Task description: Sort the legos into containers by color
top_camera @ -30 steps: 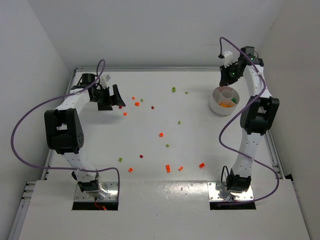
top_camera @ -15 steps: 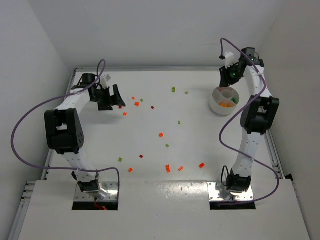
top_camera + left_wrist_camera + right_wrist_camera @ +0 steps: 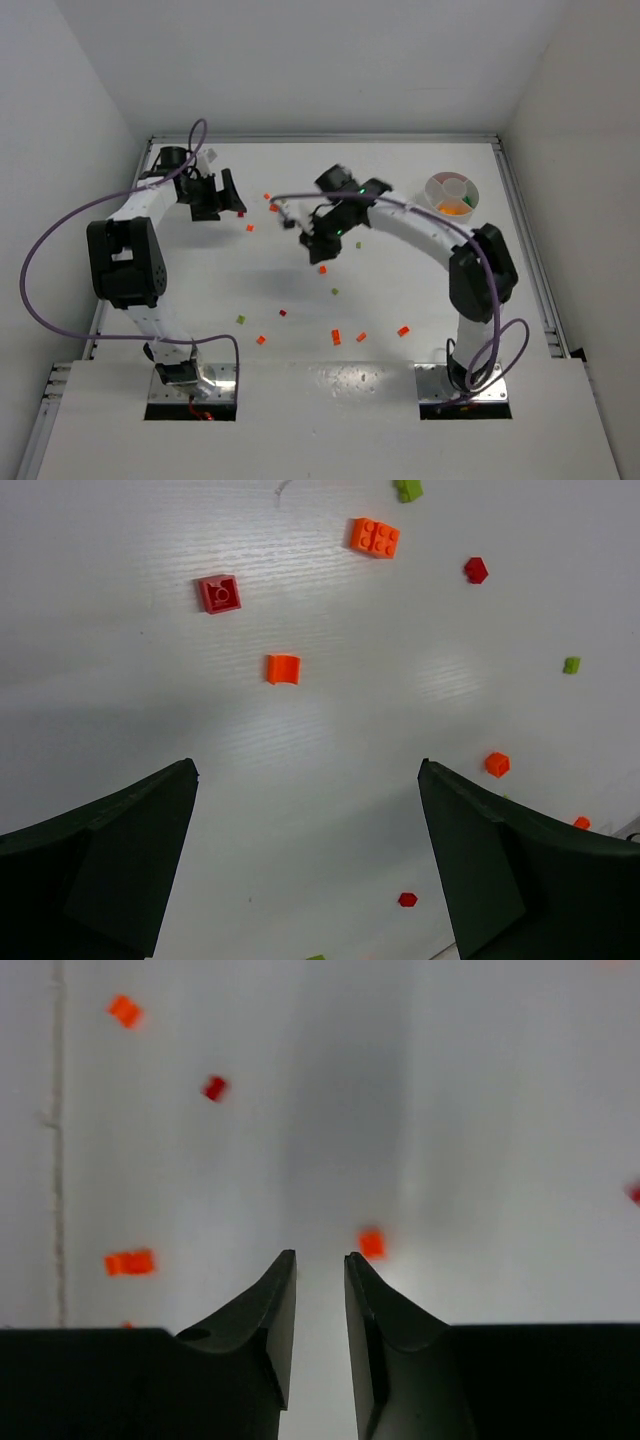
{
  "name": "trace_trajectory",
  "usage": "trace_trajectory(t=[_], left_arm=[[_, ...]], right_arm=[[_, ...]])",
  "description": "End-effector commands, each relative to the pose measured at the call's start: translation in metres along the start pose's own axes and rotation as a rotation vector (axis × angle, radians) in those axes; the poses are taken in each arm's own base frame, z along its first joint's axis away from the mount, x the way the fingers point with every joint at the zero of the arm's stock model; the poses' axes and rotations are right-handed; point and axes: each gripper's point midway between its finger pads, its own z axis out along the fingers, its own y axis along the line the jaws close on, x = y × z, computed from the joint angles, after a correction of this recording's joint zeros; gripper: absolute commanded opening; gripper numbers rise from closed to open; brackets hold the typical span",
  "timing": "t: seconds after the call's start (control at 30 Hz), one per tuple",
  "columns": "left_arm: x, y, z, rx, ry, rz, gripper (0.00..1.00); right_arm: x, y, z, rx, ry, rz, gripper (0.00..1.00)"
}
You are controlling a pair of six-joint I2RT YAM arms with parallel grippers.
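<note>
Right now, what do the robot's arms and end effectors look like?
White links with black joint housings on the left arm and right arm; a purple cable loops along each. The left end effector and right end effector have dark, wedge-shaped fingers.

A white tabletop fills the centre of the frame, enclosed by plain white walls at top and sides. A metal rail lines its right edge, a white panel the bottom.
</note>
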Motion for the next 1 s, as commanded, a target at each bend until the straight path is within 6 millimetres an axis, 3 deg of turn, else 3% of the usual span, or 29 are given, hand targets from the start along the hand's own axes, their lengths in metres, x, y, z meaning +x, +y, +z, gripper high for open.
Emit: trace_trajectory(t=[0.0, 0.07, 0.13, 0.17, 0.27, 0.33, 0.5, 0.67, 0.7, 0.77, 0.97], left_arm=[[-0.028, 0.004, -0.028, -0.041, -0.107, 0.011, 0.99], [-0.027, 0.004, -0.029, -0.052, -0.109, -0.002, 0.99], [-0.026, 0.013, -0.034, -0.071, -0.118, -0.020, 0.99], [-0.024, 0.013, -0.035, -0.072, -0.118, -0.020, 0.99], [-0.020, 0.016, -0.041, -0.078, -0.124, -0.029, 0.99], [-0.018, 0.019, -0.042, -0.082, -0.131, -0.034, 0.99], [-0.015, 0.022, -0.045, -0.086, -0.138, -0.040, 0.99], [-0.013, 0.024, -0.048, -0.091, -0.142, -0.046, 0.99], [-0.013, 0.024, -0.048, -0.091, -0.142, -0.046, 0.99], [-0.008, 0.025, -0.047, -0.091, -0.139, -0.048, 0.99], [-0.006, 0.023, -0.049, -0.089, -0.148, -0.052, 0.99]], right_arm=[[-0.023, 0.036, 0.048, -0.030, -0.019, -0.055, 0.25], [-0.011, 0.043, 0.074, 0.057, 0.041, 0.025, 0.25], [-0.013, 0.039, 0.095, 0.140, 0.058, 0.037, 0.25], [-0.009, 0.053, 0.110, 0.119, 0.086, 0.060, 0.25], [-0.009, 0.063, 0.128, 0.144, 0.114, 0.097, 0.28], [-0.009, 0.064, 0.134, 0.147, 0.120, 0.120, 0.32], [-0.015, 0.093, 0.149, 0.073, 0.130, 0.146, 0.45], [-0.002, 0.107, 0.156, 0.052, 0.165, 0.176, 0.45], [-0.009, 0.110, 0.156, 0.051, 0.147, 0.160, 0.46], [-0.005, 0.115, 0.158, 0.043, 0.157, 0.157, 0.46], [-0.003, 0.114, 0.166, 0.052, 0.179, 0.173, 0.46]])
